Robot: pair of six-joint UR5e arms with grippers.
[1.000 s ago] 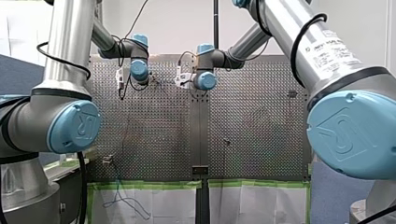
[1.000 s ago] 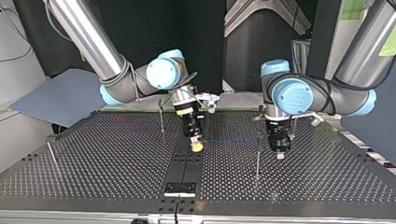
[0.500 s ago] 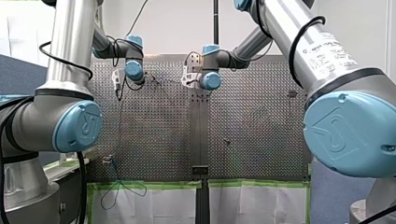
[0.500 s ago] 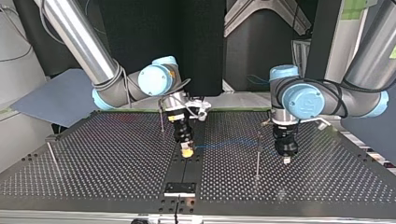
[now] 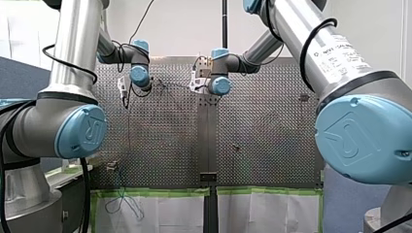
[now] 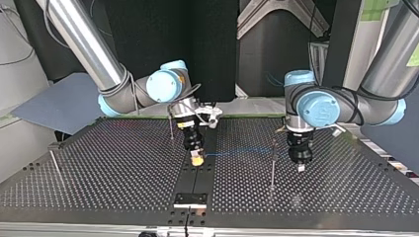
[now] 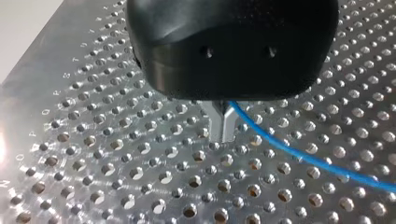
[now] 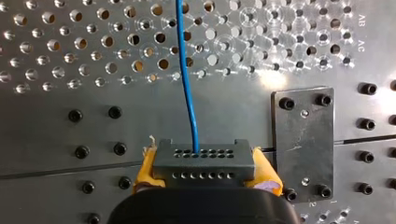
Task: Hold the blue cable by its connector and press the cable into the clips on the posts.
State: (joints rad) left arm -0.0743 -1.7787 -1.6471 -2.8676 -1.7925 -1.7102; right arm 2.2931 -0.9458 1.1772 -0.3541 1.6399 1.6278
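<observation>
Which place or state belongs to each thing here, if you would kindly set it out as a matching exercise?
1. thin blue cable
2. dark grey connector block with rows of holes
3. flat dark metal plate with corner bolts

A. clamped between the yellow pads of my right gripper
B. bolted to the perforated table beside that gripper
C. runs from the connector to my left gripper

Pairs: 1-C, 2-A, 3-B.
</observation>
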